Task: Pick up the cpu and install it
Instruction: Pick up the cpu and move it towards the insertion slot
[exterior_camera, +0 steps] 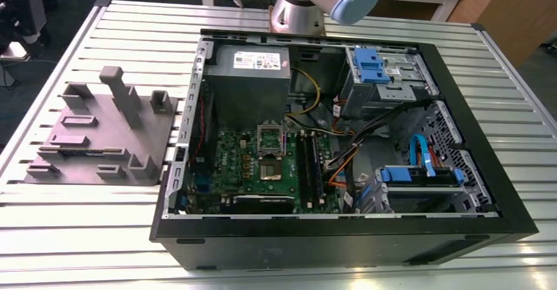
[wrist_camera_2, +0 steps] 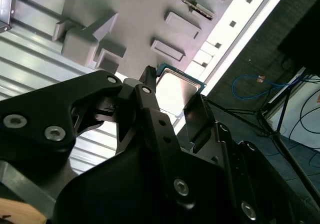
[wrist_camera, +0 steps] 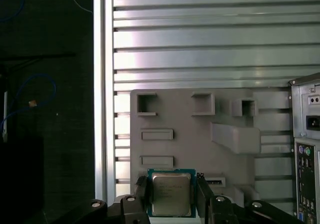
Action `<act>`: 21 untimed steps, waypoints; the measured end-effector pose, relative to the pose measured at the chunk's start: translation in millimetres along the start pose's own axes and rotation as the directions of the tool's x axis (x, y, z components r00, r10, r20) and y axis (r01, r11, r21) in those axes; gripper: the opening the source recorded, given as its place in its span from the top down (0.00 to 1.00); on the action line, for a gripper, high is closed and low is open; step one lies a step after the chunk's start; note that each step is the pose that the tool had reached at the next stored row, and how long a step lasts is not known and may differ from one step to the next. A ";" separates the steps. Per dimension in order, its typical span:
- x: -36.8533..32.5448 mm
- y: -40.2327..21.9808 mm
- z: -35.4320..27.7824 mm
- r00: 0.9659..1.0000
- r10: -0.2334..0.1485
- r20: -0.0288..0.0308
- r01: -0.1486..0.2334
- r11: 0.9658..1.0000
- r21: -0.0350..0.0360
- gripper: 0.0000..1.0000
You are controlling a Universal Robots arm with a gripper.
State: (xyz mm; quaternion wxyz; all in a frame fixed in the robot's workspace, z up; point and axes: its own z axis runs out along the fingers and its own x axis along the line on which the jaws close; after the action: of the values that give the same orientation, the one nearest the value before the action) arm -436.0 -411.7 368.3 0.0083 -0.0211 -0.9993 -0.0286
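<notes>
Two fingers (wrist_camera: pixel 141 194) of the gripper (wrist_camera: pixel 171 184) are clamped on opposite cpu (wrist_camera: pixel 171 196) edges (faces untouched, likely sparing its contacts); the grey block (wrist_camera: pixel 200 134) lies beyond the fingertips.

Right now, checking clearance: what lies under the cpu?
Below the cpu, held by the gripper, lie the holder block and slatted table; the patch directly beneath is hidden.

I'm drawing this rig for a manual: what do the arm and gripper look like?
The arm is a silver-grey metal tube with a rounded pale blue joint cap. The gripper is matte black, with angular linked fingers fastened by round silver screws.
</notes>
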 end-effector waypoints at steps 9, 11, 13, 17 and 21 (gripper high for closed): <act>-0.4 -5.2 -0.3 1.000 0.000 0.000 0.000 1.000 0.001 0.53; -0.5 -6.2 -0.3 1.000 0.000 0.000 0.000 1.000 0.002 0.53; -1.0 -7.7 -0.4 1.000 0.000 0.000 0.000 1.000 0.002 0.53; -3.1 -9.4 -0.6 1.000 0.000 0.000 0.000 1.000 0.002 0.53; -7.1 -11.0 -0.7 1.000 0.001 0.000 -0.001 1.000 0.002 0.53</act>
State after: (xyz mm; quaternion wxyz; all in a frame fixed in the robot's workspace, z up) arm -429.4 -423.0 368.2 0.0082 -0.0215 -0.9994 -0.0275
